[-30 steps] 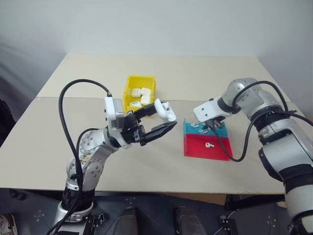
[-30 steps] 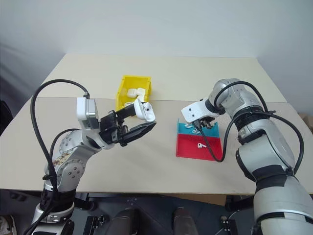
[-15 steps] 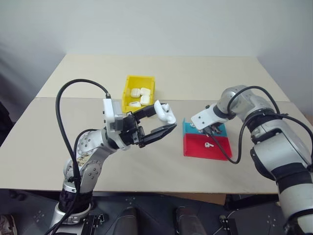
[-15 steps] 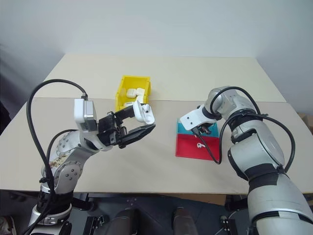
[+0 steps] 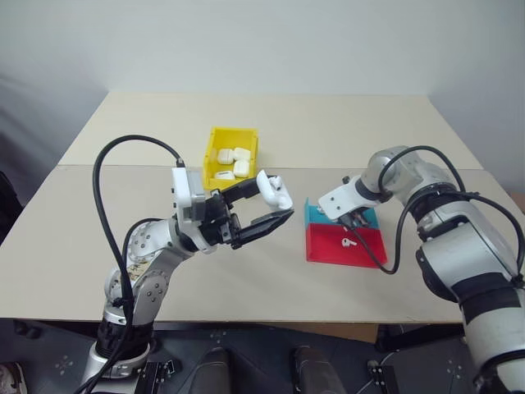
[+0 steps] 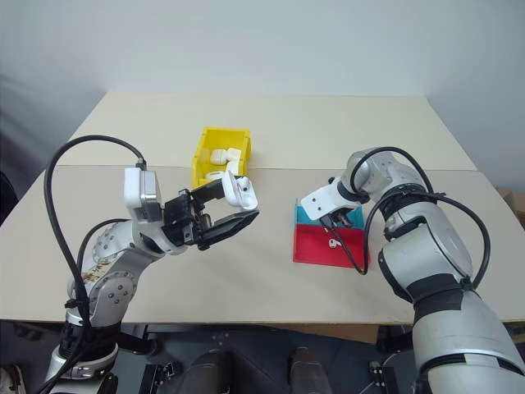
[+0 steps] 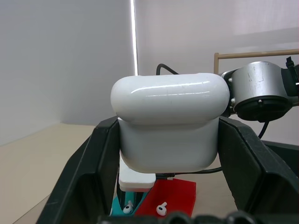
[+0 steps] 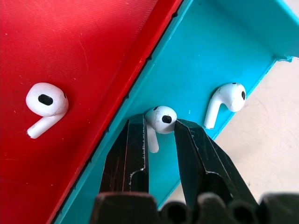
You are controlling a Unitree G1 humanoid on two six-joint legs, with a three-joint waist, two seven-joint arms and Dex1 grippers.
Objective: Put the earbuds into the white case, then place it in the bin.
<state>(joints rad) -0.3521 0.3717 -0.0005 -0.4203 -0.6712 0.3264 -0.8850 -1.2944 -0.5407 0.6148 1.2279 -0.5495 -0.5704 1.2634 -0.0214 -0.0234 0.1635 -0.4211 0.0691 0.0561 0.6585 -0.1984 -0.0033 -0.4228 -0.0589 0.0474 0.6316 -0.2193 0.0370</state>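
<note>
1. The left hand (image 5: 267, 203) is raised above the counter (image 5: 328, 131), pointing toward the robot's right, and grips a white case (image 5: 276, 190) between its 2 black fingers (image 7: 81, 177).
2. From the left wrist, the case (image 7: 169, 123) sits upright between the fingers with its lid on top, flipped open.
3. The right hand (image 8: 159, 133) points steeply down into a teal tray (image 8: 219, 56) that lies on the counter at the robot's right.
4. Its 2 fingers (image 8: 133, 144) sit on either side of 1 earbud (image 8: 160, 119) lying in the teal tray, close against it; I cannot tell whether they are pressing it yet.
5. A 2nd earbud (image 8: 224, 100) lies in the same tray, just beside the first, near the tray's wall.
6. A red tray (image 8: 84, 42) touches the teal one edge to edge, on the side nearer the robot, and holds a 3rd earbud (image 8: 45, 105).
7. The yellow bin (image 5: 232, 156) stands on the counter farther back, behind the left hand and well apart from the trays.
8. Several white cases (image 5: 234, 162) lie inside the bin.
</note>
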